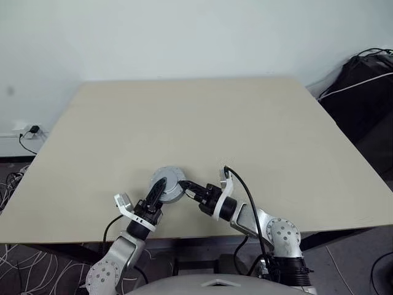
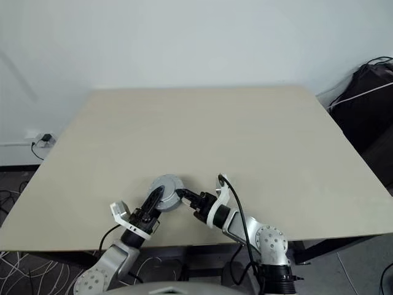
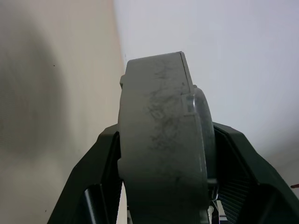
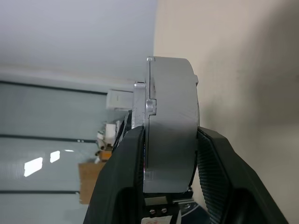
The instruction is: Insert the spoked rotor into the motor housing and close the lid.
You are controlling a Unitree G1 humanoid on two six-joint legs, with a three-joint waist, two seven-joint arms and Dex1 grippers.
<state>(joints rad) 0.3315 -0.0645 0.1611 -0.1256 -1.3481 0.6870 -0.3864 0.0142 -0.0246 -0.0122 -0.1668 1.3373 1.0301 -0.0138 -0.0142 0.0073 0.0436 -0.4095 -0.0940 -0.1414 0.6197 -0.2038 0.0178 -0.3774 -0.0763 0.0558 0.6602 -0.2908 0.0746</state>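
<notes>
Both tools grip the closed motor housing [image 1: 168, 184] above the worktop [image 1: 245, 123]: right tool [image 1: 186, 187] clamped, left tool [image 1: 158, 192] bracketing its faces. Lid-closing seems under way; next, let go.

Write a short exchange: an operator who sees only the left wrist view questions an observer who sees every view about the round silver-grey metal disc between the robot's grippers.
Operator: My left gripper has its fingers on either side of the round silver-grey metal disc. Is anything else holding it?
Observer: Yes, the right gripper is clamped on its opposite edge.
Operator: Where is it over the flat beige table?
Observer: Close to the table's near edge, left of the middle.
</notes>
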